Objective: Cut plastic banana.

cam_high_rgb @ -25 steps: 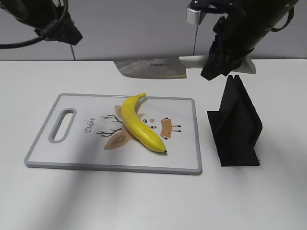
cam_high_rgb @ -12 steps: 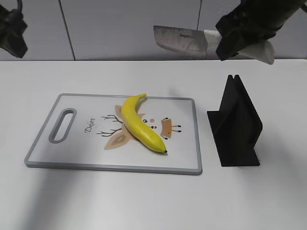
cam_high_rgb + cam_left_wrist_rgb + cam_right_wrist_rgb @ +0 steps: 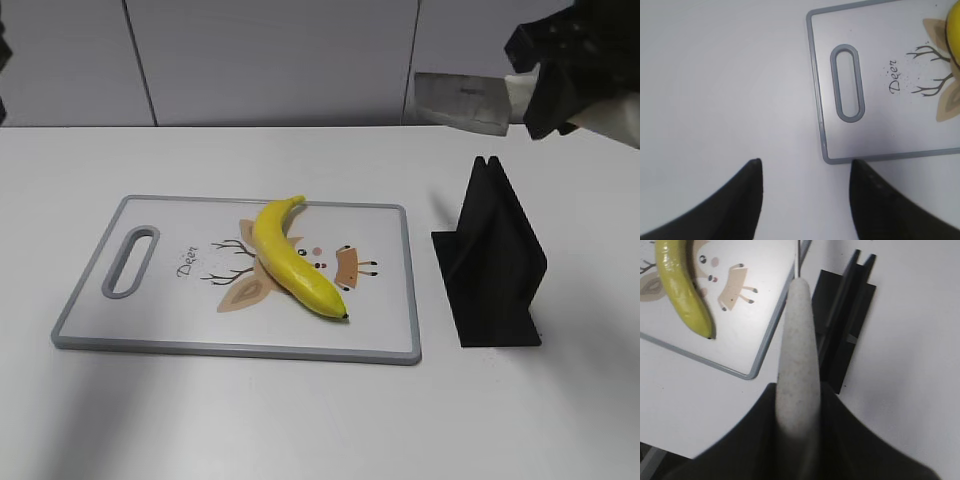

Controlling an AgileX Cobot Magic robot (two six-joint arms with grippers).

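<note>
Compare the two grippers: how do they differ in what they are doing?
The right gripper is shut on the knife by its pale handle, high above the black stand. The left gripper is open and holds nothing, beside the cutting board. Neither touches the banana.

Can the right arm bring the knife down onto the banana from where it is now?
Probably yes. The right gripper holds the knife high above the black stand, and the banana lies uncovered on the cutting board; nothing is between them.
</note>
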